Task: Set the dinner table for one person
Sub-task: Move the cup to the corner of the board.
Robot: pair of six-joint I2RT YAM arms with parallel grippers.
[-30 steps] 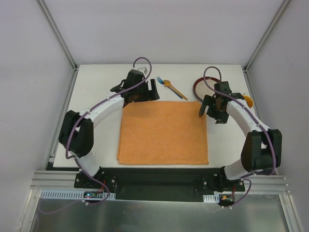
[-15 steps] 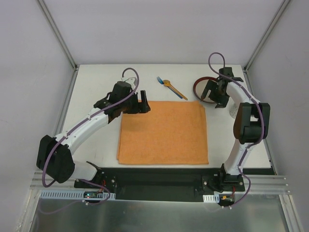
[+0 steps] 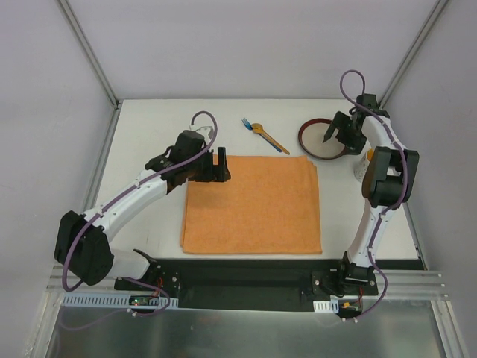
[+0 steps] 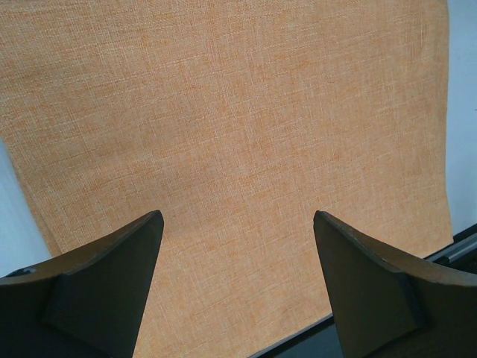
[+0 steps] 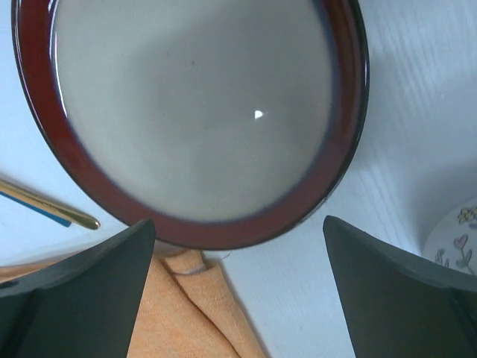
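Dinner table (image 3: 149,127) bears an orange placemat (image 3: 253,205), with left end effector (image 3: 220,165) and right end effector (image 3: 339,134) both spread, empty.

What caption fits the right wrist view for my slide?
Open right gripper poised above the red-rimmed plate on the white dinner table, beside the folded corner of the orange placemat.

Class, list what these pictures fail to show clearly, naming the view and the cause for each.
- White patterned item: right wrist view, cut off by the frame edge; top view, mostly behind the right arm.
- Cutlery: right wrist view, cut off at the left edge.
- Plate, right side: top view, covered by the right gripper.
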